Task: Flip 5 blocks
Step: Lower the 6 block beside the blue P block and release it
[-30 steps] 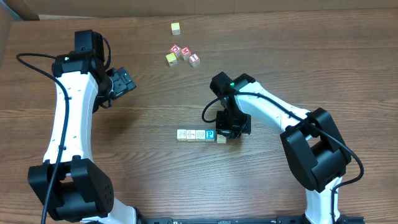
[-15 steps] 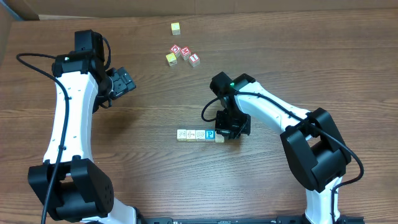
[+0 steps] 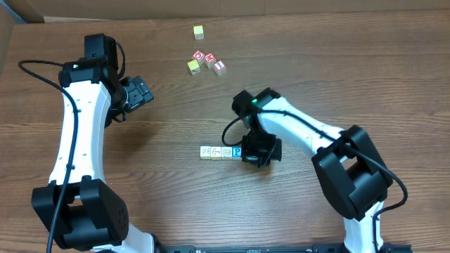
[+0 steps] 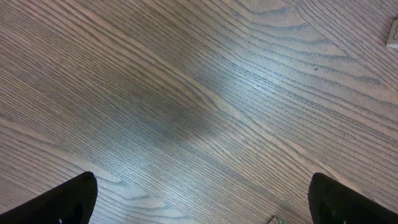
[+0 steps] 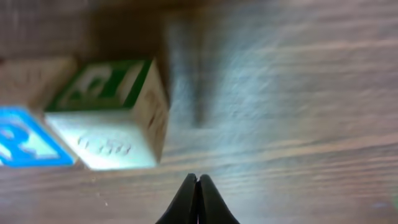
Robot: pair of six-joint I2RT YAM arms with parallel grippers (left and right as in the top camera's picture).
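Note:
A row of small pale blocks (image 3: 216,152) lies mid-table, with the blue "P" block (image 3: 238,152) at its right end. My right gripper (image 3: 257,150) hangs just right of that block and covers whatever lies there. The right wrist view shows its fingertips (image 5: 197,182) pressed shut with nothing between them. Just ahead and left of them sits a block with a green letter face (image 5: 106,112). The blue-faced block (image 5: 25,140) is beside it. My left gripper (image 3: 140,92) is far off at the upper left, open over bare wood (image 4: 202,200).
Red-and-white cubes (image 3: 210,60) and a yellow cube (image 3: 193,66) cluster at the back centre, another yellow cube (image 3: 199,31) farther back. A cube's corner (image 4: 393,34) shows at the left wrist view's right edge. The table's top-left corner meets cardboard.
My right gripper has shifted down in the overhead view, near the row's right end. The small block seen beside the "P" block earlier is now hidden under it in the overhead view. The left arm is unmoved.

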